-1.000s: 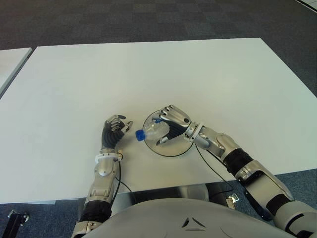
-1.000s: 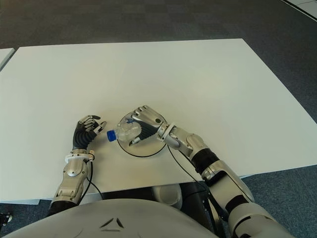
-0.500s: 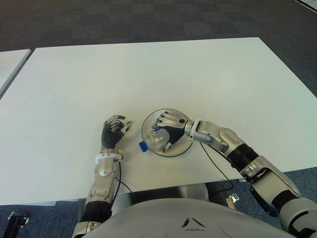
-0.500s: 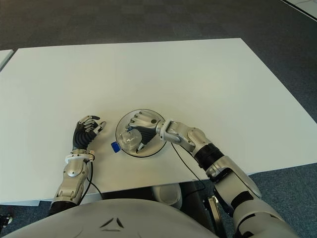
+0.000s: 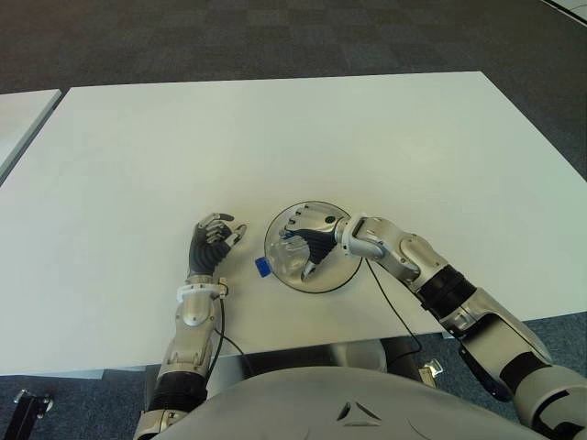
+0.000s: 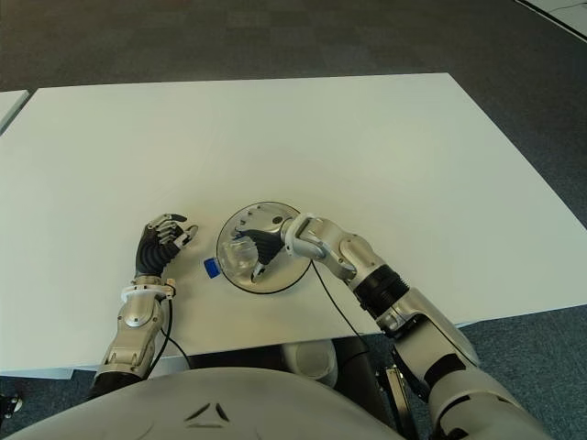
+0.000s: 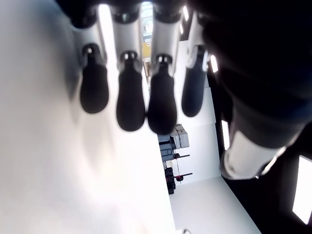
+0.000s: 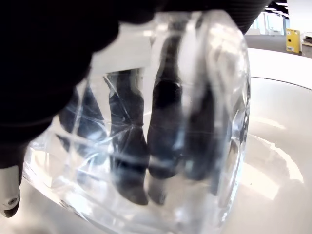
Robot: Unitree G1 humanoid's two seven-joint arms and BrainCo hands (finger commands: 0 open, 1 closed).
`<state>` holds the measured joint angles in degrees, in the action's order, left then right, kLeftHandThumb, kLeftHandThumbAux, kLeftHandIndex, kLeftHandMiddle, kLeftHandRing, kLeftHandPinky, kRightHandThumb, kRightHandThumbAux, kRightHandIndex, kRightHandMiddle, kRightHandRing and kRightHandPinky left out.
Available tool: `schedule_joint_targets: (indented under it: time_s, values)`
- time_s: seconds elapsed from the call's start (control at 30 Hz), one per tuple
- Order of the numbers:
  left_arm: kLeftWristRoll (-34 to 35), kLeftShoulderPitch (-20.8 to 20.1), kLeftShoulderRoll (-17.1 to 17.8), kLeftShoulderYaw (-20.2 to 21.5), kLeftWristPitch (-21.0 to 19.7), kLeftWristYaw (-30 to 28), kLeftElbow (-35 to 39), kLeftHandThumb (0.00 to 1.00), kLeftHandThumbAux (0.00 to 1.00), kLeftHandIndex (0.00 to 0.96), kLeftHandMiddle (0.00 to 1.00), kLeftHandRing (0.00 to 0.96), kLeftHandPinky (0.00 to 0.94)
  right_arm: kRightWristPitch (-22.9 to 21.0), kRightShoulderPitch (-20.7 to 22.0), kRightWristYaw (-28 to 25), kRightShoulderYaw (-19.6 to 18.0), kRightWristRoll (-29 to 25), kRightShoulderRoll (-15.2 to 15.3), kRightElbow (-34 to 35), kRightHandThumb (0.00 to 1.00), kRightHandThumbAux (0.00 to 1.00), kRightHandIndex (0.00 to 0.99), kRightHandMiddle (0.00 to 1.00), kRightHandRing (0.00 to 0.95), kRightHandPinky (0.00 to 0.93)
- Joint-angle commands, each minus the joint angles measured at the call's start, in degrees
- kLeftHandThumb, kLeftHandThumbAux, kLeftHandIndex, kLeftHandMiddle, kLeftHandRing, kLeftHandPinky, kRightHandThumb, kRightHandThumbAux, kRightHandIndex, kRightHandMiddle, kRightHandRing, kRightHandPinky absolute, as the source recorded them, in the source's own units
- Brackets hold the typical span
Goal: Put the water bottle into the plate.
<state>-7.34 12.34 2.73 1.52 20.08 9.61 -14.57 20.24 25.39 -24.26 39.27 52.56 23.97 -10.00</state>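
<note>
The clear water bottle (image 5: pixel 288 258) lies on its side in the round plate (image 5: pixel 334 276), near the table's front edge. Its blue cap (image 5: pixel 261 267) sticks out over the plate's left rim. My right hand (image 5: pixel 308 240) reaches in from the right and is shut on the bottle's body. In the right wrist view the dark fingers (image 8: pixel 163 126) show through the clear plastic of the bottle (image 8: pixel 214 87), just above the white plate (image 8: pixel 278 146). My left hand (image 5: pixel 213 240) shows left of the plate with loosely bent fingers (image 7: pixel 130 102) holding nothing.
The white table (image 5: pixel 275 137) stretches far beyond the plate. A second white table (image 5: pixel 18 110) stands off to the left across a gap. Dark carpet lies behind. A black cable (image 5: pixel 390 307) hangs from my right forearm over the table's front edge.
My right hand has turned and lowered the bottle into the plate. The cap swung from the plate's left side down to its lower left rim. The left hand stayed still.
</note>
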Motion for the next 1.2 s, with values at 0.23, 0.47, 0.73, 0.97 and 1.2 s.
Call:
schedule_joint_targets:
  time_s: [0.23,0.47,0.73,0.97,1.2]
  values:
    - [-0.8,0.5,0.7,-0.2,-0.1,-0.4,-1.0,0.704,0.716,0.436,0.689,0.671,0.648,-1.2,-1.5,-2.7,2.7,3.8,2.5,-0.1,0.378,0.639,0.013,0.009,0.005,0.005]
    - [-0.5,0.2,1.1,-0.3,0.1,-1.0,-1.1,0.703,0.717,0.436,0.686,0.671,0.644,0.4,-1.1,0.5,3.2,4.3,3.0,-1.0,0.436,0.507,0.0,0.0,0.0,0.0]
    - [0.6,1.0,0.2,-0.2,-2.8,-1.0,1.4,0.705,0.716,0.435,0.68,0.661,0.63,2.2,-1.8,7.5,2.9,4.8,3.7,-2.1,0.496,0.348,0.0,0.0,0.0,0.0]
    - [0.1,0.7,0.3,-0.1,-2.2,-0.2,0.6,0.706,0.715,0.435,0.68,0.662,0.637,3.2,-2.4,13.3,2.6,4.9,3.6,-3.5,0.514,0.284,0.0,0.0,0.0,0.0]
    - [0.5,0.4,0.4,0.0,-2.5,-0.7,0.5,0.706,0.715,0.436,0.682,0.664,0.637,3.5,-2.8,16.3,2.4,5.1,3.6,-4.3,0.518,0.236,0.0,0.0,0.0,0.0]
